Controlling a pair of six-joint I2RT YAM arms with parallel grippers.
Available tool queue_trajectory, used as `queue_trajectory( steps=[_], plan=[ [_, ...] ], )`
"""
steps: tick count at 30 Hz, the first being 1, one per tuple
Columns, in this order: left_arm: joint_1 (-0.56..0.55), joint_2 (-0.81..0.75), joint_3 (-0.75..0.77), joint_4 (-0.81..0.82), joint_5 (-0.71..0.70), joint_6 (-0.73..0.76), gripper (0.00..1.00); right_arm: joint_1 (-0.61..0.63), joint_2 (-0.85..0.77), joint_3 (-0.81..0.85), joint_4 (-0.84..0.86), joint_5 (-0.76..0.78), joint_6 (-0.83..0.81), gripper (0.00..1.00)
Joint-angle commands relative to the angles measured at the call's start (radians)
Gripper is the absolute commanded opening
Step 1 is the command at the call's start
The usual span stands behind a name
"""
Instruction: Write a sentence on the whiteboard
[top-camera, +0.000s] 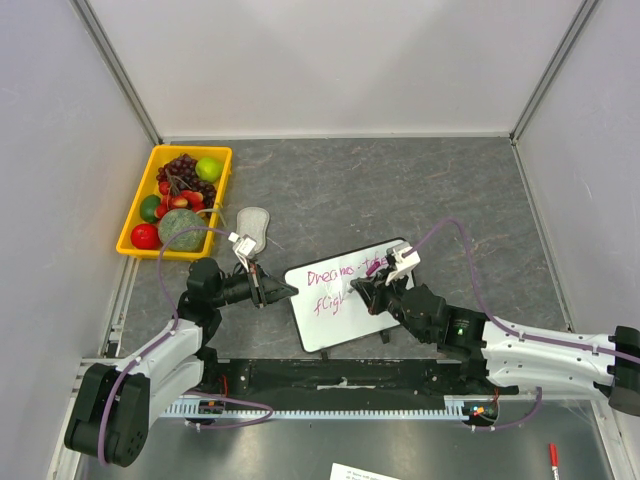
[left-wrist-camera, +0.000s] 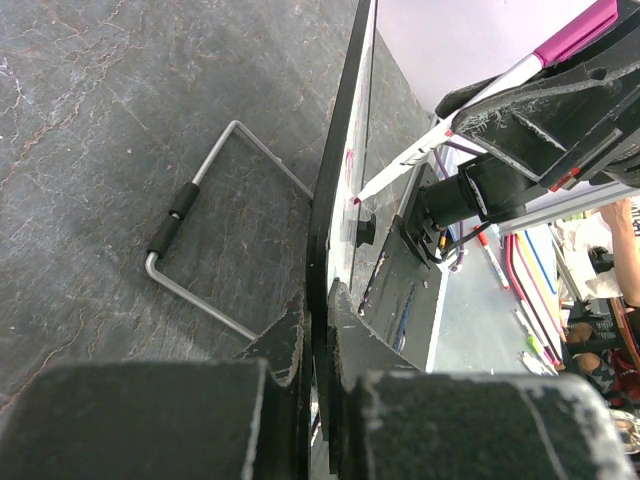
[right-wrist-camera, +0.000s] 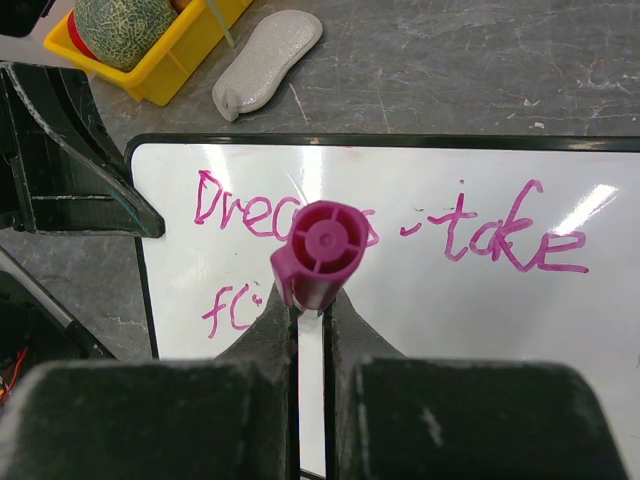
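The magenta-pink handwritten sentence (right-wrist-camera: 480, 235) has "take" ending line one and line two well under way, on the small white black-framed whiteboard (right-wrist-camera: 450, 330) propped on the dark grey surface (top-camera: 400, 190). Your right tool (right-wrist-camera: 312, 322) is clamped on the white magenta-capped marker (right-wrist-camera: 320, 250); your left tool (left-wrist-camera: 318, 335) pinches the board's left edge. Lean on the tip too hard and I'd bet the board pivots on its wire stand (left-wrist-camera: 172, 222), skewing line two.

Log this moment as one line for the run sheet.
left gripper shut on whiteboard edge | right gripper shut on pink marker, tip at whiteboard | sentence: first line written, second line begun | stage: mid-writing
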Motion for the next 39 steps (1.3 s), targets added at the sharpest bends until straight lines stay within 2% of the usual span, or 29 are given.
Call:
queue_trajectory(
  steps=[1,10,26,39],
  plan=[
    [-0.002,-0.003,0.002,0.017,-0.014,0.079,0.02,-0.006,-0.014,0.040,-0.001,0.066,-0.020,0.00],
    [-0.003,-0.003,0.002,0.015,-0.014,0.079,0.02,-0.006,-0.057,0.014,-0.030,0.089,-0.009,0.00],
    [-0.002,-0.008,0.000,0.017,-0.014,0.077,0.02,-0.006,-0.051,-0.042,-0.067,0.005,0.017,0.00],
    [-0.002,-0.005,0.000,0.017,-0.013,0.079,0.02,-0.007,-0.104,0.060,-0.061,0.016,-0.022,0.00]
  ],
)
